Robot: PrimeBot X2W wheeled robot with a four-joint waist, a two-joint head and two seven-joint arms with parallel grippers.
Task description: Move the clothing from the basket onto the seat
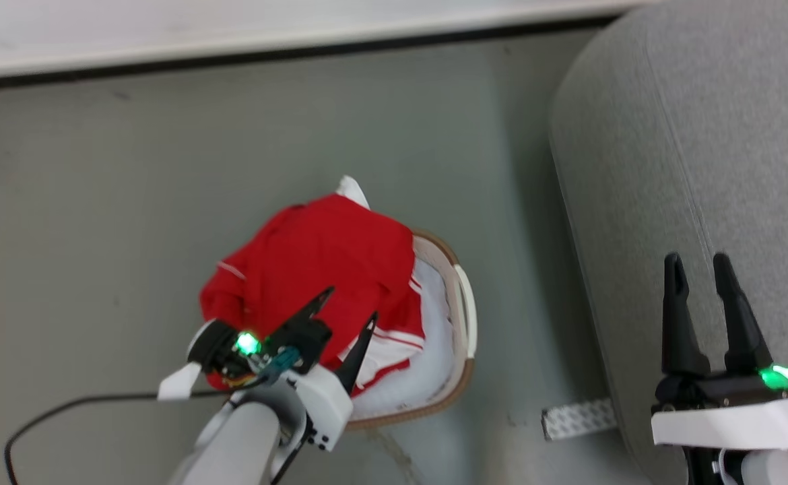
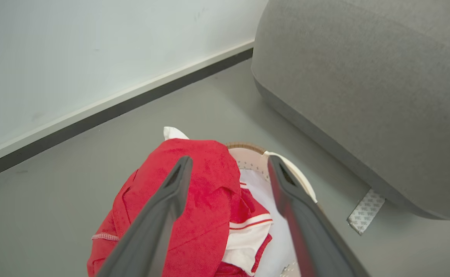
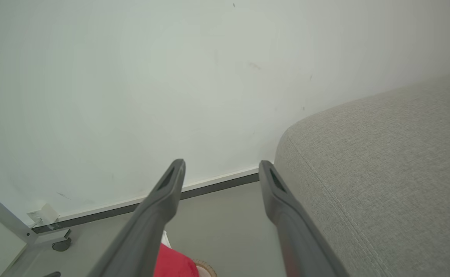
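Note:
The clothing (image 1: 313,263) is a red heap piled in the basket (image 1: 465,316), spilling over its left side; a jersey with white striped panels (image 2: 248,231) lies under the plain red garment (image 2: 202,192). My left gripper (image 1: 352,304) hovers open just above the heap, nothing between its fingers; its own view shows the left gripper (image 2: 229,163) over the red cloth. The grey seat (image 1: 704,168) rises on the right. My right gripper (image 1: 697,261) stands open over the seat's near edge, holding nothing; from its wrist the right gripper (image 3: 221,165) points toward the wall, seat (image 3: 382,173) beside it.
A white pad (image 1: 428,364) lines the basket's bottom. A patterned strip (image 1: 579,417) lies on the grey floor by the seat's base. A white wall with a dark skirting (image 1: 266,54) runs along the far side. A black cable (image 1: 64,411) trails at the left.

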